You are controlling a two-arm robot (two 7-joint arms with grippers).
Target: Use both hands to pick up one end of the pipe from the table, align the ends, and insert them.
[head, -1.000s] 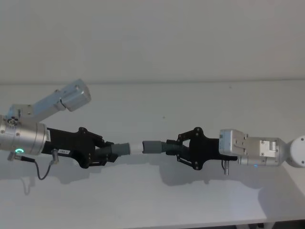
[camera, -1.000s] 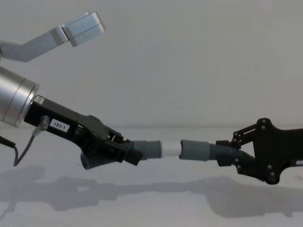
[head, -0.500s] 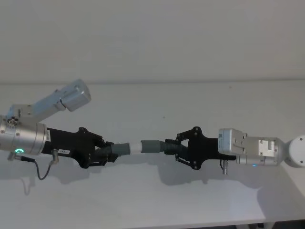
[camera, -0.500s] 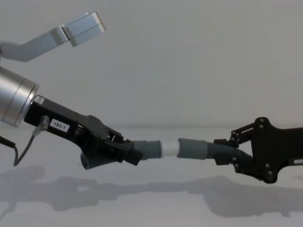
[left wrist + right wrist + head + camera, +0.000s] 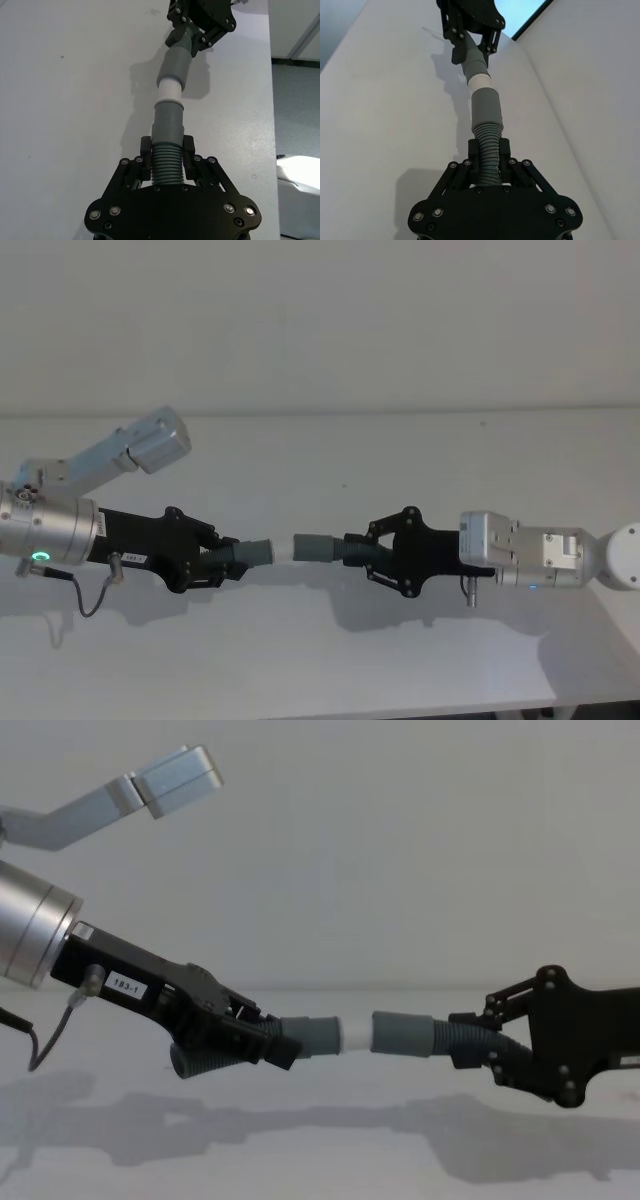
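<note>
Both pipe pieces hang in line above the table [image 5: 330, 460]. My left gripper [image 5: 232, 558], on the silver arm with the green ring light, is shut on the ribbed part of the grey piece [image 5: 257, 552] that carries the white plug tip [image 5: 285, 549]. From the right, my right gripper [image 5: 362, 552] is shut on the ribs of the other grey piece [image 5: 315, 547]. That piece's wide cuff [image 5: 403, 1033] meets the white tip [image 5: 355, 1034], and a short white band shows between the two cuffs. The left wrist view shows the tip [image 5: 169, 91] entering the cuff [image 5: 175, 69].
A silver-grey arm link [image 5: 130, 452] juts up behind the left arm. A thin cable [image 5: 90, 600] hangs below the left wrist. The table's front edge [image 5: 400, 710] runs along the bottom of the head view, and a plain wall [image 5: 320, 320] stands behind.
My right gripper has moved left with its piece. The cuff has closed toward the left piece, and less of the white tip shows. The left arm has held still.
</note>
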